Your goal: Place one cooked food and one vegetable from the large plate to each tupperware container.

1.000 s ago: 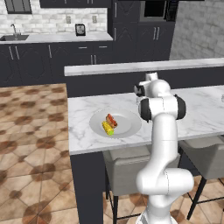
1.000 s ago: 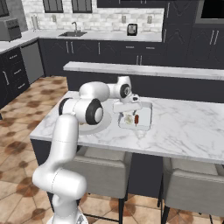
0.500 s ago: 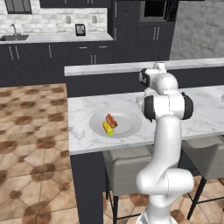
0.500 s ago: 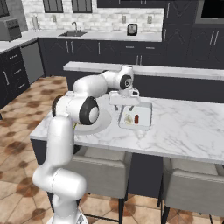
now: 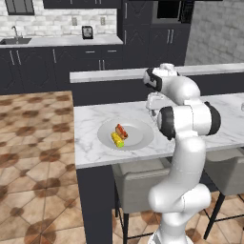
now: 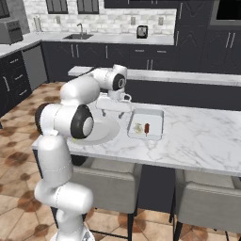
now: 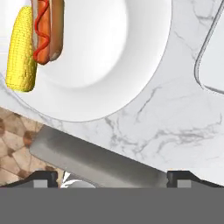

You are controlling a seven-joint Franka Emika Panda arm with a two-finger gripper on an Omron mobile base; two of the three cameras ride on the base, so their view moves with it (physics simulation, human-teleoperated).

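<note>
The large plate (image 5: pixel 138 138) lies on the marble counter and carries a hot dog (image 5: pixel 121 130) beside a yellow corn cob (image 5: pixel 116 140). In the hand view the plate (image 7: pixel 113 57) fills the top left, with the corn cob (image 7: pixel 20 54) and the hot dog (image 7: pixel 47 27) at its left side. A tupperware container (image 6: pixel 151 116) to the right of the plate (image 6: pixel 104 135) holds a pale vegetable piece (image 6: pixel 138 127) and a brown cooked piece (image 6: pixel 147 128). My gripper (image 6: pixel 113 111) hovers open between plate and container, holding nothing. Its fingertips (image 7: pixel 43 177) stand far apart.
A raised ledge (image 5: pixel 109 74) runs along the back of the counter. Grey stools (image 6: pixel 101 181) stand under the counter's front edge. The container's rim (image 7: pixel 202 57) shows at the right of the hand view. Bare marble (image 6: pixel 202 141) stretches right of the container.
My gripper has opened wider and swung from above the container back toward the plate. The two pieces stay in the container.
</note>
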